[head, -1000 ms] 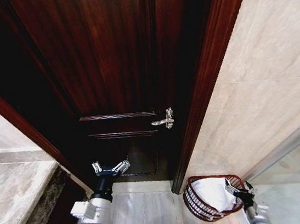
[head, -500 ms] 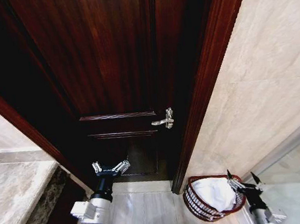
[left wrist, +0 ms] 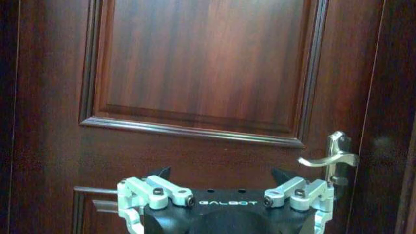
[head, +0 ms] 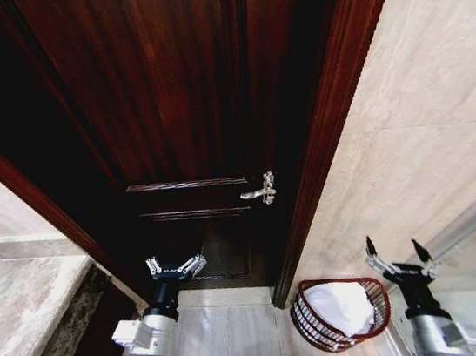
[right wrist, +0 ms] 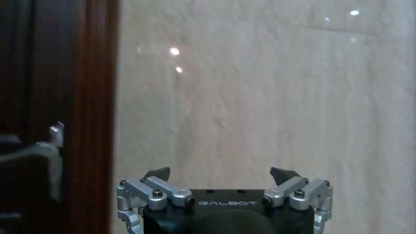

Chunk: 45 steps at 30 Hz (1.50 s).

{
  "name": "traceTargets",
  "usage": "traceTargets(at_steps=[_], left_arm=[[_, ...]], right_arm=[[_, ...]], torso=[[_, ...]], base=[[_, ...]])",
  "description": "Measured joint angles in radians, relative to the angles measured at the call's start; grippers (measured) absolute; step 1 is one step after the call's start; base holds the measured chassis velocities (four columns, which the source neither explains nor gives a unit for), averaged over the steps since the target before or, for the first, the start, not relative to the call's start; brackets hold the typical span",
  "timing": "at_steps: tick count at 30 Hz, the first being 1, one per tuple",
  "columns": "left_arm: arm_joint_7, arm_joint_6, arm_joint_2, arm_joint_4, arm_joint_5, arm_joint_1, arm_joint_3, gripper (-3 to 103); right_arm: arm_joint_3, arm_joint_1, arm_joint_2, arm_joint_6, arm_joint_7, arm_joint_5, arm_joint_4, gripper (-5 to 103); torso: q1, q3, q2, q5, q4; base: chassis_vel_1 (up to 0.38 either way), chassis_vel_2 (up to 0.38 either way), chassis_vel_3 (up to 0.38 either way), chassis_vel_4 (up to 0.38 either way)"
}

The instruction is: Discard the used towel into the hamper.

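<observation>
The hamper (head: 311, 327), a dark reddish-brown wicker basket, stands on the floor at the foot of the tiled wall, right of the door frame. A white towel (head: 342, 305) lies bunched inside it. My right gripper (head: 398, 256) is open and empty, raised just right of the hamper's rim and pointing at the marble wall; its own camera shows its open fingers (right wrist: 158, 174) before that wall. My left gripper (head: 176, 265) is open and empty, held low before the dark wooden door, with its open fingers (left wrist: 158, 174) under the door panel.
A dark wooden door (head: 165, 91) with a silver lever handle (head: 260, 190) faces me, and that handle (left wrist: 331, 156) is near the left gripper. The door frame (head: 334, 104) adjoins a marble wall (head: 423, 118). A stone counter (head: 18, 303) lies at left. Pale floor tiles (head: 219, 334) lie below.
My right gripper has risen from over the hamper and swung right, away from the towel, which stays in the hamper. The left arm has not moved.
</observation>
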Motion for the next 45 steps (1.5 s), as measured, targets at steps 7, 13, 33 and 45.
traceTargets(at_steps=[7, 13, 33, 45], left_arm=[[0.000, 0.000, 0.000, 0.000, 0.000, 0.000, 0.000, 100], [0.000, 0.000, 0.000, 0.000, 0.000, 0.000, 0.000, 100], [0.000, 0.000, 0.000, 0.000, 0.000, 0.000, 0.000, 100], [0.000, 0.000, 0.000, 0.000, 0.000, 0.000, 0.000, 100]], right_arm=[[-0.043, -0.007, -0.004, 0.012, -0.024, -0.032, 0.031, 100], [-0.041, -0.004, -0.012, 0.020, -0.029, -0.028, 0.019, 100], [-0.042, 0.007, -0.031, -0.010, -0.025, 0.001, 0.029, 100], [-0.042, 0.007, -0.031, -0.010, -0.024, 0.001, 0.028, 100]], torso=[[0.000, 0.000, 0.000, 0.0001, 0.0000], [0.000, 0.000, 0.000, 0.0001, -0.0001], [0.000, 0.000, 0.000, 0.0001, 0.0000], [0.000, 0.000, 0.000, 0.0002, -0.0001]], base=[[0.000, 0.000, 0.000, 0.000], [0.000, 0.000, 0.000, 0.000], [0.000, 0.000, 0.000, 0.000], [0.000, 0.000, 0.000, 0.000]])
